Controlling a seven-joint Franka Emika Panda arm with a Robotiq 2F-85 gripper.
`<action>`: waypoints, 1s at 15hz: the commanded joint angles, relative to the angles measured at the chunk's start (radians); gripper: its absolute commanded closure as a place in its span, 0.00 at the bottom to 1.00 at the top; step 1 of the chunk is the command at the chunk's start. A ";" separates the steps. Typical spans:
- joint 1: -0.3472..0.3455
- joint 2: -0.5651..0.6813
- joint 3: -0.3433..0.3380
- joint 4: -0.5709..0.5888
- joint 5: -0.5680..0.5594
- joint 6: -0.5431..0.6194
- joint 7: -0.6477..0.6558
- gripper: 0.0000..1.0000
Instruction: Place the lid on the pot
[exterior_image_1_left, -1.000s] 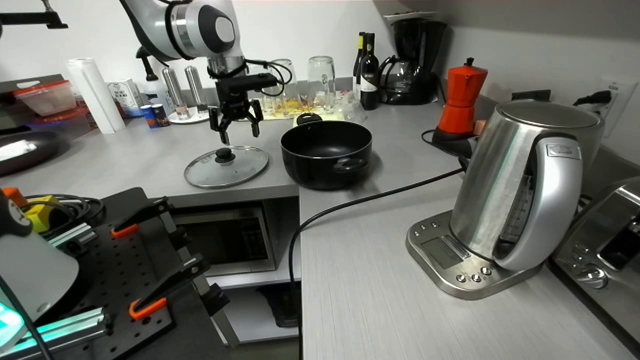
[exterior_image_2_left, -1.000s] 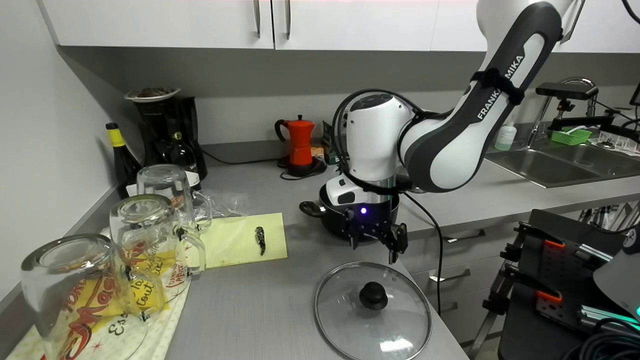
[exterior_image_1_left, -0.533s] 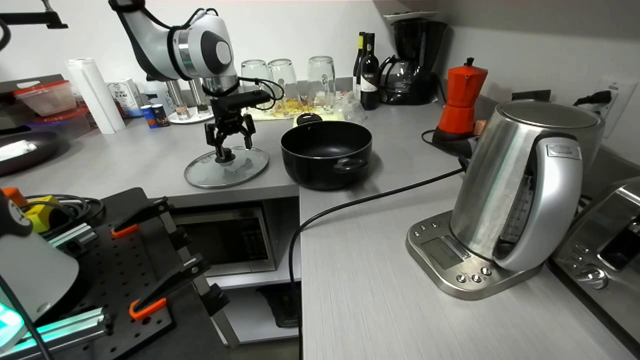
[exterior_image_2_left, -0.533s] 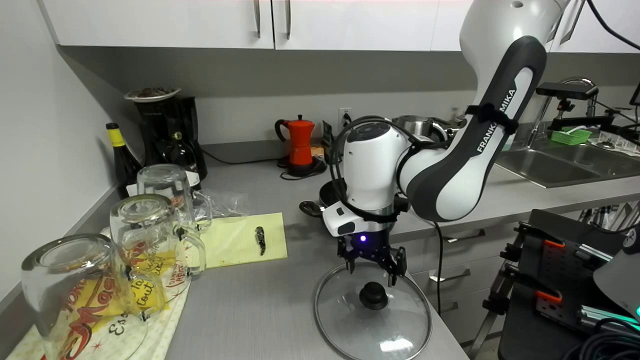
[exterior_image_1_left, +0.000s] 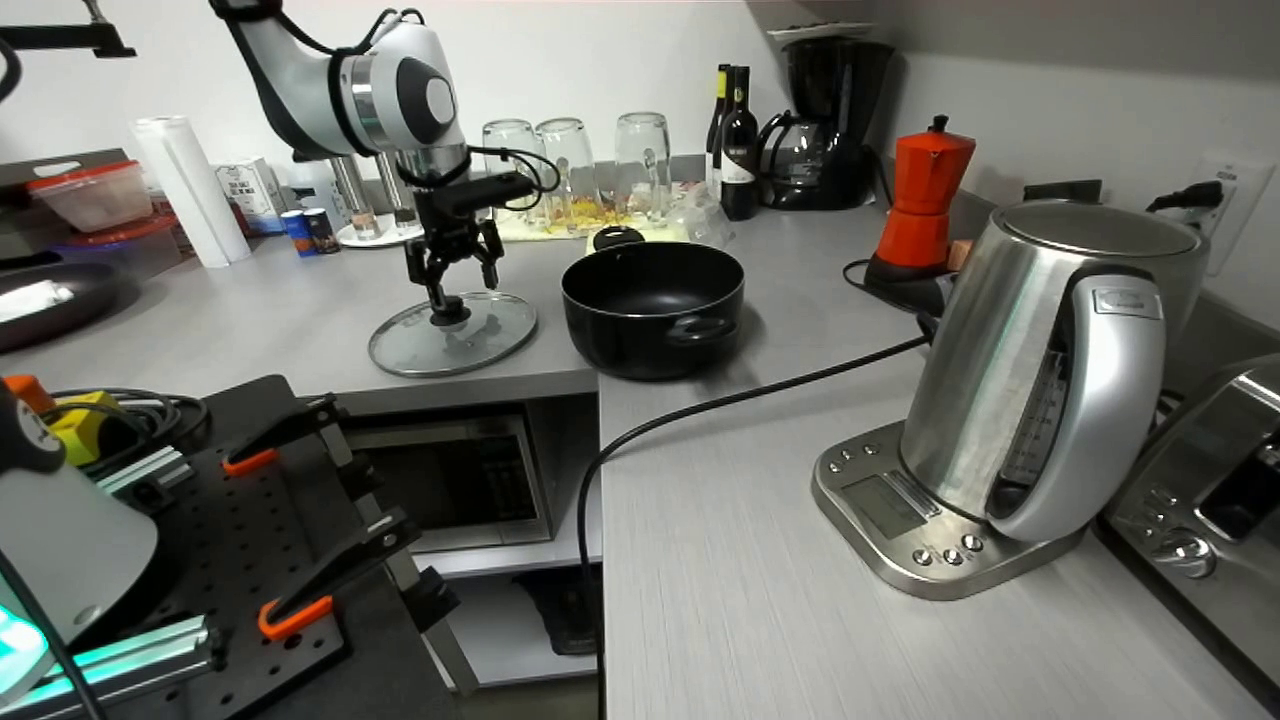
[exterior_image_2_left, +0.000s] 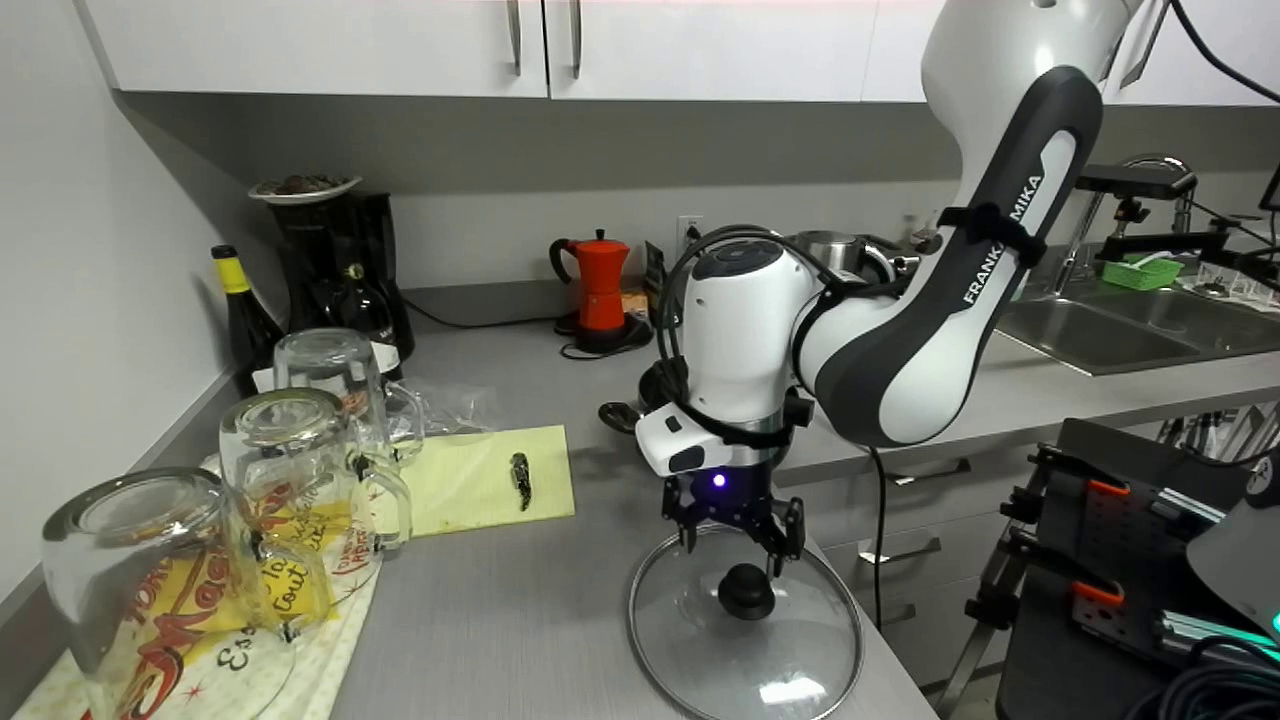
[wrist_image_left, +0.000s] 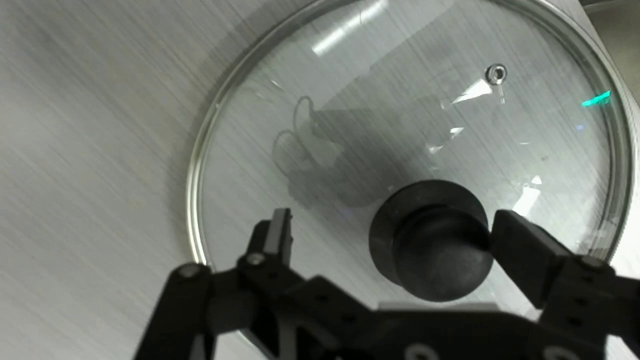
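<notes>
The clear glass lid (exterior_image_1_left: 480, 345) lies flat on the counter, knob up; it also shows in an exterior view (exterior_image_2_left: 700, 650) and in the wrist view (wrist_image_left: 425, 130). The black pot (exterior_image_1_left: 650, 335) stands uncovered beside it; the arm hides most of the pot (exterior_image_2_left: 654, 392) in an exterior view. My gripper (exterior_image_1_left: 464, 290) is open and empty just above the lid, also seen in an exterior view (exterior_image_2_left: 731, 558). In the wrist view the lid's black knob (wrist_image_left: 442, 255) shows between the open fingers (wrist_image_left: 392, 215), against the right finger's edge; I cannot tell whether they touch.
Glass mugs (exterior_image_2_left: 290, 480) and a yellow pad (exterior_image_2_left: 490, 480) lie on the counter. A steel kettle (exterior_image_1_left: 1000, 370), a red moka pot (exterior_image_1_left: 918, 190) and a black cable (exterior_image_1_left: 720, 405) are beyond the pot. The lid lies near the counter's edge (exterior_image_1_left: 480, 388).
My gripper has come down from above, level with the pot, to the lid's knob, with a small sideways shift in the last half second. It stays open. Lid and pot have not moved.
</notes>
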 joint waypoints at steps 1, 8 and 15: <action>-0.014 -0.004 0.018 -0.009 -0.009 0.016 -0.013 0.00; -0.023 -0.005 0.033 -0.025 0.003 0.013 -0.015 0.00; -0.045 -0.005 0.052 -0.036 0.012 0.011 -0.029 0.33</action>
